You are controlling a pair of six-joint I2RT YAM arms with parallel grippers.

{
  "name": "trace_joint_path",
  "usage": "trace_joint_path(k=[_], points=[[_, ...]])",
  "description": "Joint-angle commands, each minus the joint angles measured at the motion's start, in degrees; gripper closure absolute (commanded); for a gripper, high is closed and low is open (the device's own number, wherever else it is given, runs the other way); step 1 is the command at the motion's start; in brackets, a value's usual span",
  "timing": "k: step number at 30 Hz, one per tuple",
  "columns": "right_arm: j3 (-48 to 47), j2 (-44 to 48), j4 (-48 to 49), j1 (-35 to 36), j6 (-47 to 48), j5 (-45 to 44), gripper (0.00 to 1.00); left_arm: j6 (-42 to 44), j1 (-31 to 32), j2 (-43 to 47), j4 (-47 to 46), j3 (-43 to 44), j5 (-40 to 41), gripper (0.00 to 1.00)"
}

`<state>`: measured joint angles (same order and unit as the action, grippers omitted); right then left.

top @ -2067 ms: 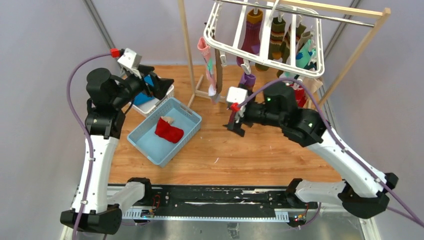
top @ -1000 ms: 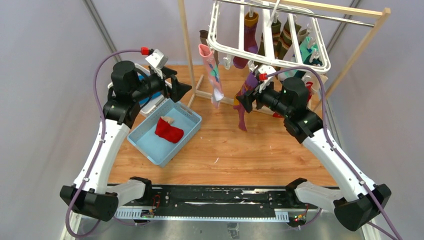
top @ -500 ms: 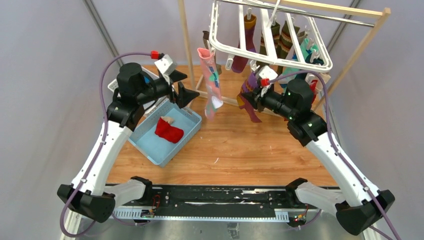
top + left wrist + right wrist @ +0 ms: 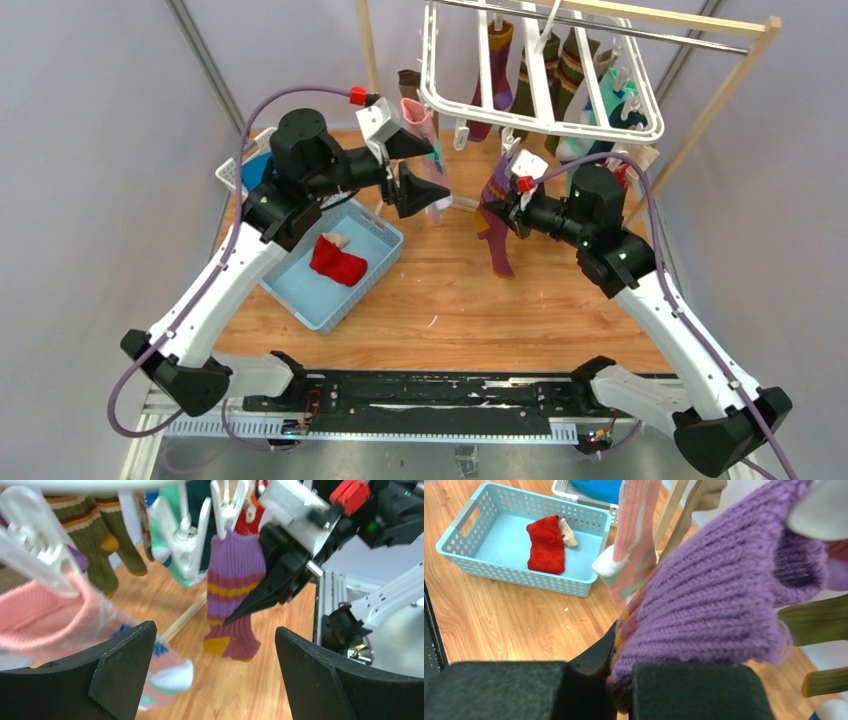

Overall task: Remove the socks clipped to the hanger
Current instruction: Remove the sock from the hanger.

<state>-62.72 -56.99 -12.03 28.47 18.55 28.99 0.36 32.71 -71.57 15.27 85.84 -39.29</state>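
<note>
One red sock [image 4: 338,262] had been deposited in the light-blue basket [image 4: 289,305], which stood on the table below the left gripper [image 4: 424,168], on its base side. Several other socks were observed still clipped to the hanger [image 4: 427,55]. The task was therefore judged to be at an early stage, with most of the removal left to be done.

The right gripper [image 4: 624,676] was closed on the purple sock [image 4: 714,590], the knit being pinched between the jaws partway down its length. The cuff of this sock was held above the gripper by a white clip [image 4: 227,502], and release from that clip was not yet shown. The left gripper was held wide open and nothing was gripped. The pink patterned sock [image 4: 60,615] hung from its own clip close beside one finger; whether it was touched could not be determined.

The purple sock was seen to be a thick ribbed knit with yellow and maroon bands and a yellow patch near the foot. The fabric was bunched where it was clamped. Beyond both grippers, olive striped socks [image 4: 102,535] and several others remained on the far clips. The hanger was a white rectangular frame with rounded corners and crossbars, suspended above both grippers from a wooden rack [image 4: 734,75].
</note>
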Motion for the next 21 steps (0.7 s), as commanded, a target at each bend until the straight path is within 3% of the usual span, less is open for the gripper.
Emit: trace_joint_path(k=[1, 10, 21], points=[[1.43, -1.43, 1.04, -1.29, -0.4, 1.76, 0.98, -5.47, 3.8, -3.73, -4.63, 3.34, 4.0, 0.07], [2.26, -2.24, 4.26, -4.27, -5.63, 9.63, 0.98, -4.65, 7.81, -11.65, -4.84, 12.03, 10.18, 0.07], [5.32, 0.08, 7.69, -6.73, -8.04, 9.66, 0.66, -7.44, 7.81, -13.99, -6.58, 12.24, 11.22, 0.07]])
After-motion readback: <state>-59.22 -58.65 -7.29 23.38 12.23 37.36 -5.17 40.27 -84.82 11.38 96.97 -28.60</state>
